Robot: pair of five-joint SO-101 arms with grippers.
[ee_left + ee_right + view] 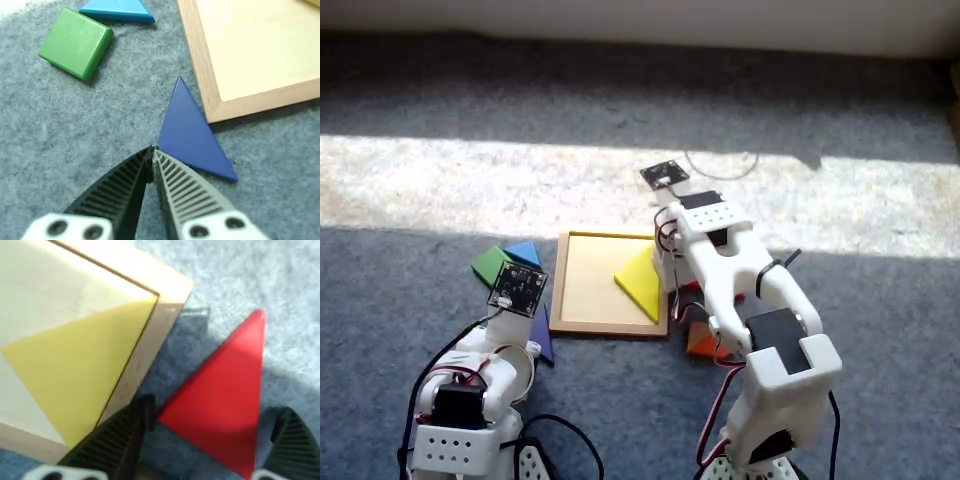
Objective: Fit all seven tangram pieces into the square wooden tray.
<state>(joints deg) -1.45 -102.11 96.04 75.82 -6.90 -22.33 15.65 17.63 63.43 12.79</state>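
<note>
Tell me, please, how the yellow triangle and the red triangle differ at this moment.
The yellow triangle lies inside the tray, against its rim; the red triangle lies outside on the carpet. The open right gripper frames the red triangle, not the yellow triangle. Both are solid-coloured triangular pieces.

Grey carpet (420, 80) covers the floor; a bright sunlight band (470, 185) crosses it (edge to edge), with a pale wall strip (620, 20) beyond the band.
</note>
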